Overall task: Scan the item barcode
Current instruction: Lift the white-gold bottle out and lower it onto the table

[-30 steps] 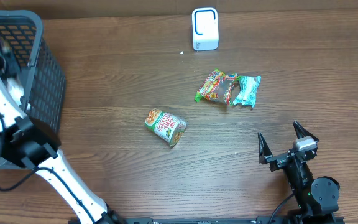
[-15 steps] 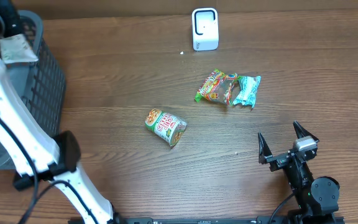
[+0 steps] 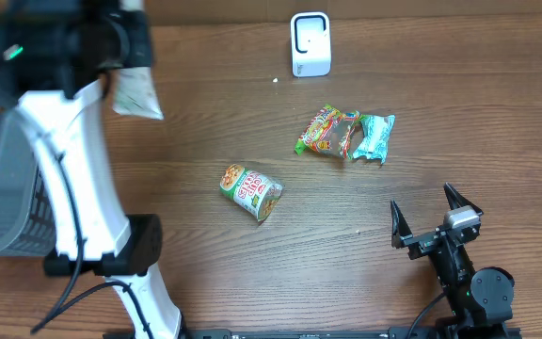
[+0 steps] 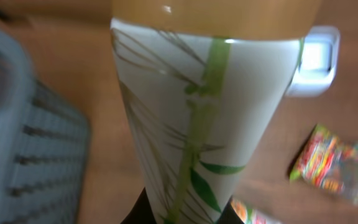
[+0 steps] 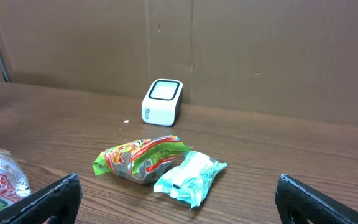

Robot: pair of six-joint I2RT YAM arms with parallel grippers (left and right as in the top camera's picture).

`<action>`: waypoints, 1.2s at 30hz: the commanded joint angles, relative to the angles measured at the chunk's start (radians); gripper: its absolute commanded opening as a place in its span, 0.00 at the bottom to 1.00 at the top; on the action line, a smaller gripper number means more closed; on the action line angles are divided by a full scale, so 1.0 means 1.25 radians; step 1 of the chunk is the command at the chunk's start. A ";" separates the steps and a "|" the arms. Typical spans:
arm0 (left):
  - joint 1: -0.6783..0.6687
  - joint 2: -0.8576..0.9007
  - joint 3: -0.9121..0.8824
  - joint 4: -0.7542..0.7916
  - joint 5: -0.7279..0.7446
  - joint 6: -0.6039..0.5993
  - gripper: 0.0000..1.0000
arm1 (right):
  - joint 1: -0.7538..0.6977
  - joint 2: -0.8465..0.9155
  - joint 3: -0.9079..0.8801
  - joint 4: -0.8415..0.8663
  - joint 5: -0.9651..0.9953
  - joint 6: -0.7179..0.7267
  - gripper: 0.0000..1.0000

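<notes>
Left pincer (image 3: 119,66) clenched on one end of bamboo-print pouch (image 4: 204,124). Pouch hangs above bench (image 3: 205,273), between basket (image 3: 7,188) and scanner (image 3: 310,43), likely lifted so barcode can face scanner. Barcode not visible. Right pincer (image 3: 423,202) spread wide, empty, low by near bench edge, well clear of cup noodle (image 3: 251,192).

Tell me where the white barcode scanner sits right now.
In the overhead view the white scanner stands near the far edge of the table, about centre, beyond the colourful snack packet and teal packet, touching neither.
</notes>
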 commanded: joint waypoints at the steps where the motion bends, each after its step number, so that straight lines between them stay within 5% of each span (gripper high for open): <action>1: -0.025 0.005 -0.156 0.021 -0.068 -0.097 0.04 | 0.003 -0.006 -0.009 0.005 0.005 0.002 1.00; 13: -0.051 0.005 -0.698 0.362 0.120 -0.090 0.04 | 0.003 -0.006 -0.009 0.005 0.005 0.002 1.00; 24: -0.064 0.005 -0.960 0.600 0.078 -0.090 0.04 | 0.003 -0.006 -0.009 0.005 0.005 0.002 1.00; 31: -0.062 0.005 -0.948 0.620 0.053 -0.068 0.60 | 0.003 -0.006 -0.009 0.005 0.005 0.002 1.00; 36: -0.061 -0.005 -0.833 0.537 0.053 -0.045 0.70 | 0.003 -0.006 -0.009 0.005 0.005 0.002 1.00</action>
